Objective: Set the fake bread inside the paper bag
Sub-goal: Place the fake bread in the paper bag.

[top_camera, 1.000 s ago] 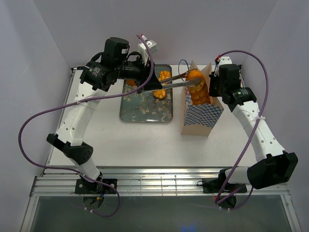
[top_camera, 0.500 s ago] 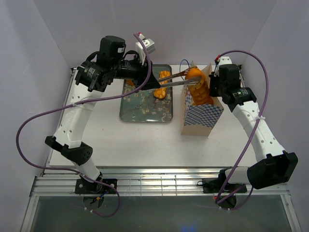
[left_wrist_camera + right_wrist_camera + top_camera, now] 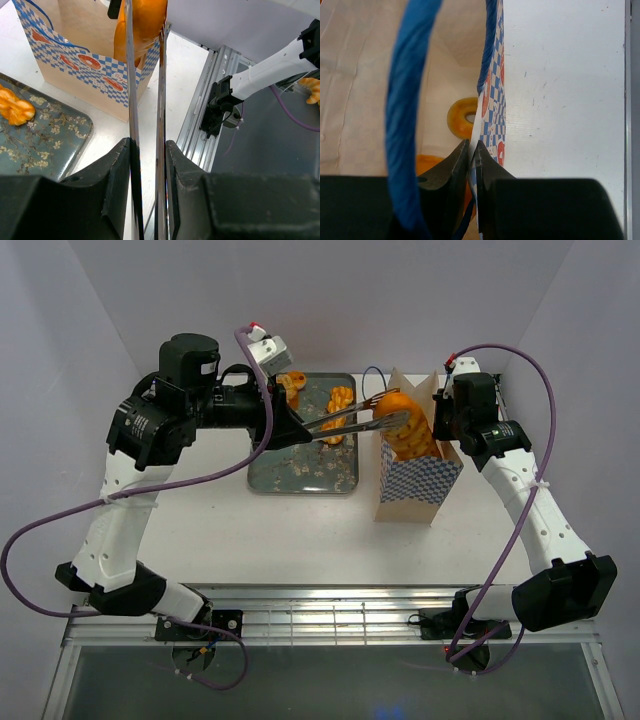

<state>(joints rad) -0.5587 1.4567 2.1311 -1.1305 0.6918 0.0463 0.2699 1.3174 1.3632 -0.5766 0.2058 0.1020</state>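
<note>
Our left gripper has its fingers squeezed partway shut on some tongs. The tongs clamp a long fake bread poking into the mouth of the paper bag, at 3 o'clock from the tray. Our right gripper is pinched tight on the bag's rim. A ring donut lies inside.

Upright checkered paper bag, baguette tilted in its mouth, donut inside

Pale lilac walls, white table, ribbed metal rail in front
</note>
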